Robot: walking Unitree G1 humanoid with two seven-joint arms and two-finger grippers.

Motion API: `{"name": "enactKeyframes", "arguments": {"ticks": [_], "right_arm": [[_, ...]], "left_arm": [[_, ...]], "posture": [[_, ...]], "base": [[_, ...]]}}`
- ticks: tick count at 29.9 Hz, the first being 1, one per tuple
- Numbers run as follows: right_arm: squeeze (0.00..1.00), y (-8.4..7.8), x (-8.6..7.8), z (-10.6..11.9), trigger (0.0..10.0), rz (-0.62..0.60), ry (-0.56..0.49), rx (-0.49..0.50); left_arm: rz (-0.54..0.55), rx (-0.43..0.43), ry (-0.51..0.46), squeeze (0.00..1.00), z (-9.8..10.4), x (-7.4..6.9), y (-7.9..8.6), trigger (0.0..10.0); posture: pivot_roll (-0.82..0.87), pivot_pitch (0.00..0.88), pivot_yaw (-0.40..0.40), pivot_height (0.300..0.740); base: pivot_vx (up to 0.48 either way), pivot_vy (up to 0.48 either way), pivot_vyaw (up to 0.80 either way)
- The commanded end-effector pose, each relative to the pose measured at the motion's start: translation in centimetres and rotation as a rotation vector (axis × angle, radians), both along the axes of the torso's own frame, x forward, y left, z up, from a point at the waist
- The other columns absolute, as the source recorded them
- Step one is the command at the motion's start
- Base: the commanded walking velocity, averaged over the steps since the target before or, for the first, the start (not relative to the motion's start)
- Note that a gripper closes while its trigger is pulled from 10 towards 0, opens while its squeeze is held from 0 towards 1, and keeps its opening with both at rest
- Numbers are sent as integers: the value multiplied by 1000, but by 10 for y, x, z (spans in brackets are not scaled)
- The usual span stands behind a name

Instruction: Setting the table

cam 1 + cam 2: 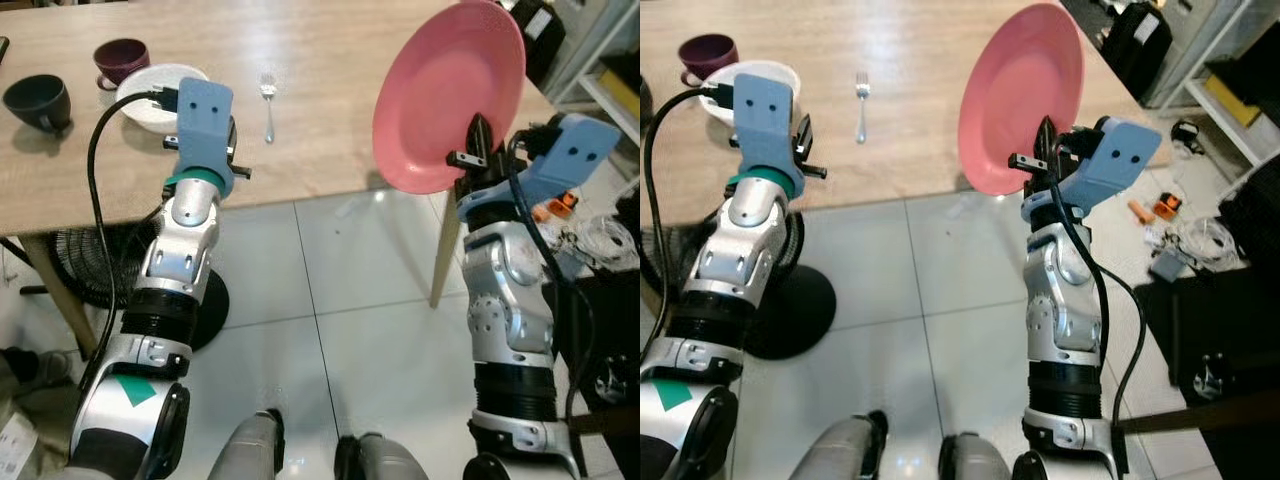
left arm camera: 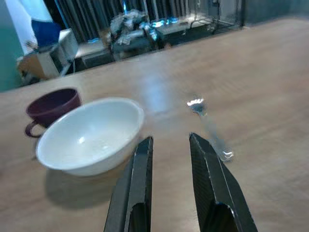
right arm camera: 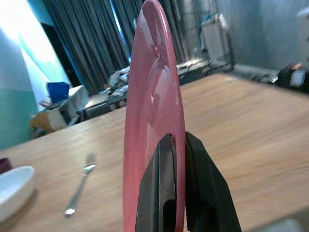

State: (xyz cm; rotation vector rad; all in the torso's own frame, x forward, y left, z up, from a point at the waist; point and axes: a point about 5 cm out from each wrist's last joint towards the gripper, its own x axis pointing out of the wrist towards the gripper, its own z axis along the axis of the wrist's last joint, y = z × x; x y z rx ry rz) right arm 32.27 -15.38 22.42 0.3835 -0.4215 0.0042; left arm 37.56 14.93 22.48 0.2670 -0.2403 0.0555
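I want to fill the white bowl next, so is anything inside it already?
The white bowl looks empty: its inner wall and bottom show bare in the left wrist view. The left pincer is open just beside it. A dark red cup stands behind it.

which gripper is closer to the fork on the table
Left. The left gripper hovers open just short of the fork, beside the white bowl. The right gripper is farther off, holding the pink plate upright.

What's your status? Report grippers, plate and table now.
Right gripper shut on pink plate, held upright on edge over the table's near edge. Left gripper open, empty, beside white bowl. Fork lies between bowl and plate.
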Motion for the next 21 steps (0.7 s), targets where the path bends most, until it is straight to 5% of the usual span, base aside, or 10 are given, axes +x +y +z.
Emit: {"name": "enactKeyframes", "arguments": {"ticks": [1,4,8,10,19,21], "right_arm": [[0,-6,0,-3,10000,-12,9,26],[0,-8,1,-4,10000,-16,15,-1],[0,-11,5,-10,10000,-4,41,-90],[0,-11,5,-10,10000,-4,41,-90],[0,-11,18,-19,10000,81,98,-193],[0,-9,20,-22,10000,143,131,-138]], "left_arm": [[-14,60,-70,0,3,-6,-3,10000],[-53,65,-104,0,7,-11,-4,10000],[-331,40,-142,0,19,-42,-8,10000],[-331,40,-142,0,19,-42,-8,10000],[-590,54,-82,0,25,-89,-14,10000],[-610,49,-72,0,22,-92,-18,10000]], "posture": [[153,92,54,740],[155,93,54,740],[180,107,35,740],[180,107,35,740],[216,125,8,740],[217,124,6,740]], "base": [[461,0,0],[461,0,0],[461,0,0],[461,0,0],[461,0,0],[458,0,0]]}}
